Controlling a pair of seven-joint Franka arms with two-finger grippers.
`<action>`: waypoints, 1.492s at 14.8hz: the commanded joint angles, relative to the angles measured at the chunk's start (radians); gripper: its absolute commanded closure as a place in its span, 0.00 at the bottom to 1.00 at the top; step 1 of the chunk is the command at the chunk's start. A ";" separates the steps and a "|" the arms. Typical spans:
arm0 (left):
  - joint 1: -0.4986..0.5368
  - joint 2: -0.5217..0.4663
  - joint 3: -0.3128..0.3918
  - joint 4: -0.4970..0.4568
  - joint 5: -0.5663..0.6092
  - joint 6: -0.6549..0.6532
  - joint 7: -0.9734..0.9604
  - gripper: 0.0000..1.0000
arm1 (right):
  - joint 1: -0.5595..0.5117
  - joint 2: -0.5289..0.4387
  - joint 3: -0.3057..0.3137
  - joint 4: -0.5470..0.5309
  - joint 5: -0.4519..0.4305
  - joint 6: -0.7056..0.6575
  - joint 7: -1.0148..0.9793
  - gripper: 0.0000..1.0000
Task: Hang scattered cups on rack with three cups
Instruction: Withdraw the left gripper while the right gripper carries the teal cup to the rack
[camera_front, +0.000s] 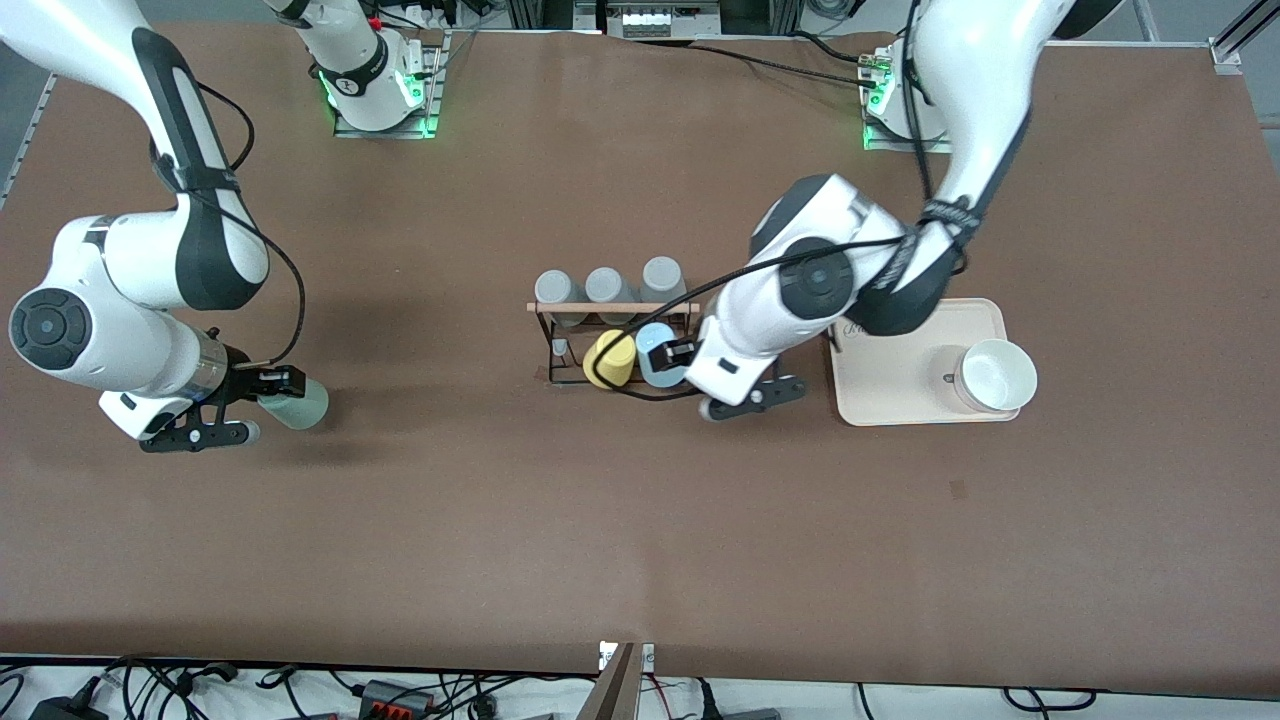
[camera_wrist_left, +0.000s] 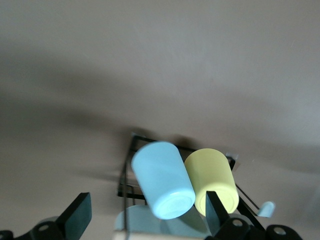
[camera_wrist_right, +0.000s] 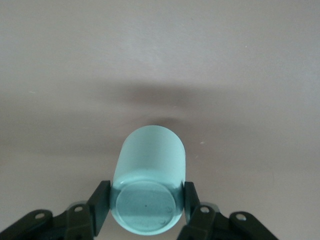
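The rack (camera_front: 612, 308), black wire with a wooden rod, stands at mid-table. The light blue cup (camera_front: 660, 357) hangs on its nearer side beside a yellow cup (camera_front: 609, 360). My left gripper (camera_front: 668, 365) is at the blue cup, open, with the fingers spread wide above it and not touching it. In the left wrist view the blue cup (camera_wrist_left: 162, 182) sits between the fingertips (camera_wrist_left: 79, 212). My right gripper (camera_front: 280, 394) is shut on the pale mint-green cup (camera_front: 298, 404), well above the table toward the right arm's end. The fingers (camera_wrist_right: 100, 200) press its base (camera_wrist_right: 146, 202).
Three grey cups (camera_front: 605, 287) hang on the rack's farther side. A cream tray (camera_front: 885, 385) with a white bowl (camera_front: 993, 375) lies toward the left arm's end, close to the left arm's wrist.
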 joint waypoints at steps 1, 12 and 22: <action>0.155 -0.111 -0.010 -0.027 -0.002 -0.111 0.127 0.00 | 0.081 0.013 -0.001 0.114 0.013 -0.131 0.145 0.67; 0.406 -0.392 -0.008 -0.177 0.098 -0.375 0.554 0.00 | 0.397 0.109 -0.001 0.307 0.059 -0.170 0.622 0.67; 0.456 -0.475 -0.004 -0.276 0.128 -0.345 0.756 0.00 | 0.539 0.158 -0.001 0.350 0.059 -0.124 0.851 0.67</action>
